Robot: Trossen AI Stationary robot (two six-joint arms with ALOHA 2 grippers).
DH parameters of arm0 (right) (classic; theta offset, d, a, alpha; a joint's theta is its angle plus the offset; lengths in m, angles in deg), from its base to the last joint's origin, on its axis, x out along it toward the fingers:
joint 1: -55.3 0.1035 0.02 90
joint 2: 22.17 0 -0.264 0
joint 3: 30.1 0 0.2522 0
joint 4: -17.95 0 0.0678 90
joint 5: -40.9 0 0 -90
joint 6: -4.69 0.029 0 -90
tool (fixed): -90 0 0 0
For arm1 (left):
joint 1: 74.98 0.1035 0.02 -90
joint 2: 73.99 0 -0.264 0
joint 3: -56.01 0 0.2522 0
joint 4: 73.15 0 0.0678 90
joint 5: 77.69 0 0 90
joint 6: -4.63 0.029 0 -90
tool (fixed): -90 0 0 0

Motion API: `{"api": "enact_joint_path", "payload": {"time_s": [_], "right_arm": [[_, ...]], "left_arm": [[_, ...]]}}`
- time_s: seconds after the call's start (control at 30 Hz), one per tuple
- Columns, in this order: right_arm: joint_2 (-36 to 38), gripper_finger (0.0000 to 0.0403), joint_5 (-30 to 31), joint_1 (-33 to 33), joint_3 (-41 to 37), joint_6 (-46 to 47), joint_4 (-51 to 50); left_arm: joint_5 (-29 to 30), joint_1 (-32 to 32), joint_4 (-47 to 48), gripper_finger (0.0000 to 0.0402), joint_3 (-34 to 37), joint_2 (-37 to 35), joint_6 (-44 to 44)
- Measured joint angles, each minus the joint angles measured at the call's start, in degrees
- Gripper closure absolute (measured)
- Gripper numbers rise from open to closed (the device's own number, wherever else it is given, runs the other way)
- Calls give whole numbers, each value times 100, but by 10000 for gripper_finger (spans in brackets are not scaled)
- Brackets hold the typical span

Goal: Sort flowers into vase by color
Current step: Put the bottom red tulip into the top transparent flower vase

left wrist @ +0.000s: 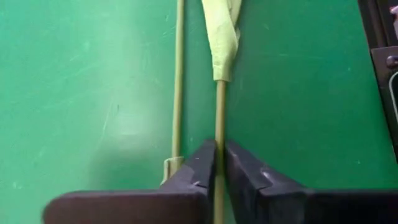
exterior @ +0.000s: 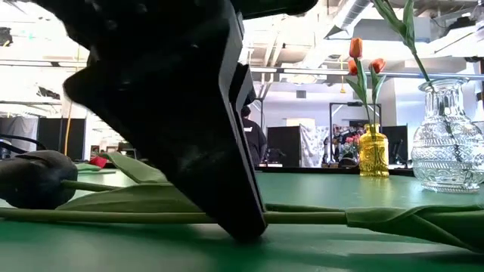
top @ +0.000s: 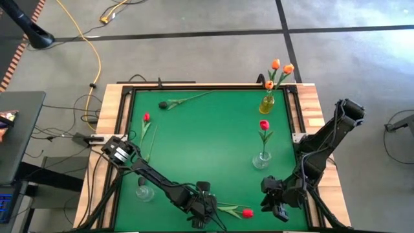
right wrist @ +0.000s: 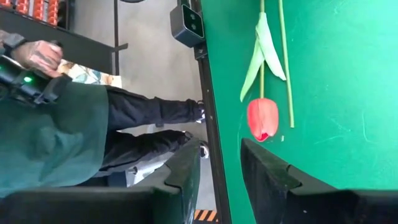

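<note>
The bench [top: 207, 139] is covered in a matt green mat, faintly scuffed and streaked, framed by pale bare wood along its sides. The left pincer [left wrist: 219, 163] has dark, dull plastic-looking fingers with a smooth face. The red tulip [right wrist: 262, 118] has a smooth, slightly waxy head, and its stem [left wrist: 219, 112] and leaf look like matt fabric or plastic. One vase [exterior: 448, 140] is clear, glossy cut glass with a ribbed, faceted pattern; the other [exterior: 373, 151] is glossy yellow glass.
</note>
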Motion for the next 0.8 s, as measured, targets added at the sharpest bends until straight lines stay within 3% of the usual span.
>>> {"api": "enact_joint_path", "payload": {"time_s": [0.17, 0.33, 0.57, 0.8], "right_arm": [[11, 262, -6, -7, 0, -60, 3], [246, 262, -68, 0, -2, -120, 12], [695, 262, -35, 171, -4, -105, 107], [939, 262, 226, 275, -4, -90, 227]], "left_arm": [[-76, 157, 252, 399, -398, -35, 316], [113, 405, 1136, 401, -1217, -149, 918], [686, 684, 3197, 401, -2588, -152, 1925], [1381, 1093, 5121, 401, -3690, -272, 2098]]}}
